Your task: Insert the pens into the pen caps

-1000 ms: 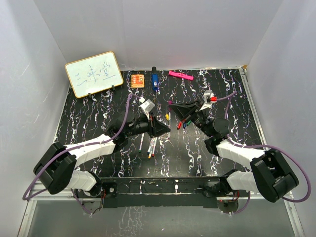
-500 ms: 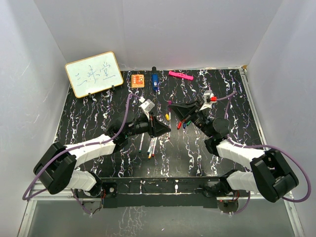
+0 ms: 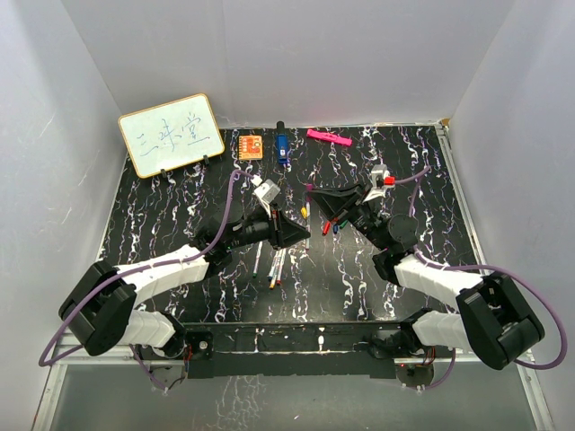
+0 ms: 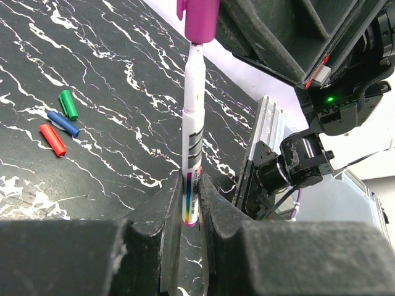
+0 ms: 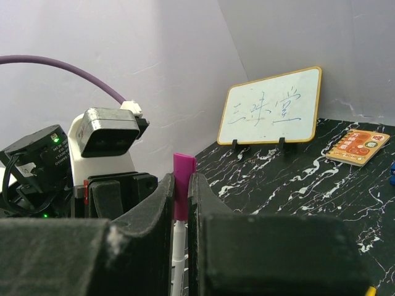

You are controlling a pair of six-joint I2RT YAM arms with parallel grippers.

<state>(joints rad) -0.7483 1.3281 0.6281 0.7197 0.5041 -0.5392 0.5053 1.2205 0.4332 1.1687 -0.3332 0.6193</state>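
Capping in mid-air, you have the left gripper (image 4: 189, 206) clamped on a pen (image 4: 193, 117), its tip at the purple cap (image 4: 199, 18) pinched by the right gripper (image 5: 181, 185); next, push straight along the barrel.

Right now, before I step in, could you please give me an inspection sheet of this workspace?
Surface: black table with white veining.
Job's things: pen held with its tip at the purple cap; other pens loose mid-table; yellow cap, green cap, blue cap, red cap loose.
Clutter: whiteboard, orange square, blue object, pink bar along the far edge.
Grippers: left gripper, jaws shut on the pen; right gripper, jaws shut on the purple cap.
Cables: left purple cable and right purple cable follow the arms.
Surroundings: white walls; nothing else seen.
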